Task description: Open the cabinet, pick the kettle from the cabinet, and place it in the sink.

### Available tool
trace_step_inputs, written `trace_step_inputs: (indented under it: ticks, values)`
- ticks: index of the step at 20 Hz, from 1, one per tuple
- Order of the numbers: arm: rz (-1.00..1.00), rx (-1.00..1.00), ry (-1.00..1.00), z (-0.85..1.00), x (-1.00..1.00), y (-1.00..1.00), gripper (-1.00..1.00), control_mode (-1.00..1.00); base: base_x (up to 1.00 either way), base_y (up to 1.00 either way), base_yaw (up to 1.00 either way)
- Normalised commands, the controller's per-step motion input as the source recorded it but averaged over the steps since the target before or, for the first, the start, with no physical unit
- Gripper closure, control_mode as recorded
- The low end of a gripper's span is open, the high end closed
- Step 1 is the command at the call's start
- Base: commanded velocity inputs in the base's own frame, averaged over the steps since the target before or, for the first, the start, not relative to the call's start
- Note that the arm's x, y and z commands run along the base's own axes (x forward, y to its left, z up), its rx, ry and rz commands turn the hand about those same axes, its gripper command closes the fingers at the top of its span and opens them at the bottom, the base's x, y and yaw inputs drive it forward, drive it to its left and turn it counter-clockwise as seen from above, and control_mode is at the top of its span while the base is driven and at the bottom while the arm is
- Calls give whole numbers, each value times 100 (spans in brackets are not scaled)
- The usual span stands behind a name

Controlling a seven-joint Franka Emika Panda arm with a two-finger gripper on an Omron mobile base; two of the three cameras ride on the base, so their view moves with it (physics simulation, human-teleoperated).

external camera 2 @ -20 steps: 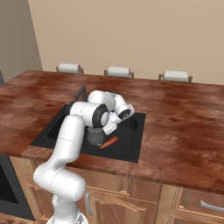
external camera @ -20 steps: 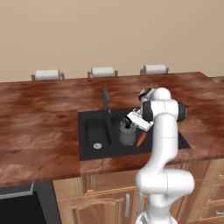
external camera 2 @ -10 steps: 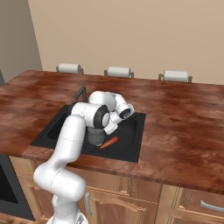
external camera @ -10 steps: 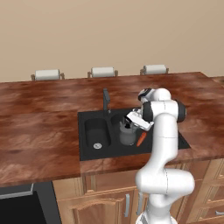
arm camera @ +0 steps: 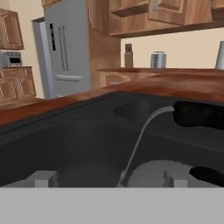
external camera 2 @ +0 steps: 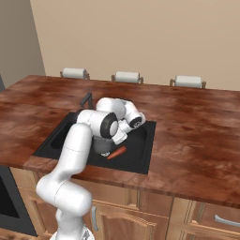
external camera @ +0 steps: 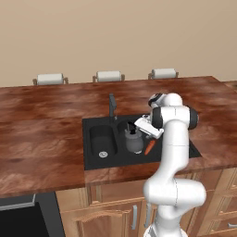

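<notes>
The dark grey kettle [external camera: 134, 141] stands upright in the right basin of the black sink [external camera: 92, 159], partly hidden behind my arm in the right base view [external camera 2: 100, 145]. My gripper [external camera: 137, 128] hovers just above the kettle's top and is open. In the hand view my gripper [arm camera: 107, 178] has its fingertips [arm camera: 43, 178] spread wide, and the kettle's thin arched handle [arm camera: 142, 135] rises between them untouched. The kettle's rounded top [arm camera: 151, 173] lies just below. An upper wooden cabinet [arm camera: 131, 11] shows far off across the room.
An orange carrot [external camera: 149, 147] lies in the same basin just right of the kettle. The slim faucet [external camera: 112, 105] rises behind the sink's divider. Three stool backs line the counter's far edge. A black appliance front sits at the lower left.
The jaws have spread apart and let go of the kettle's handle. The kettle stays in the right basin, and the arm has barely moved.
</notes>
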Motion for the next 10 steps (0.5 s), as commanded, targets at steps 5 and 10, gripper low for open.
trace_step_inputs:
  ticks: [5, 10]
  values:
    - [-1, 2, 0, 0, -9, -21, -100, -100, 0, 0, 0]
    - [-4, 0, 0, -1, -11, -26, -100, -100, 0, 0, 0]
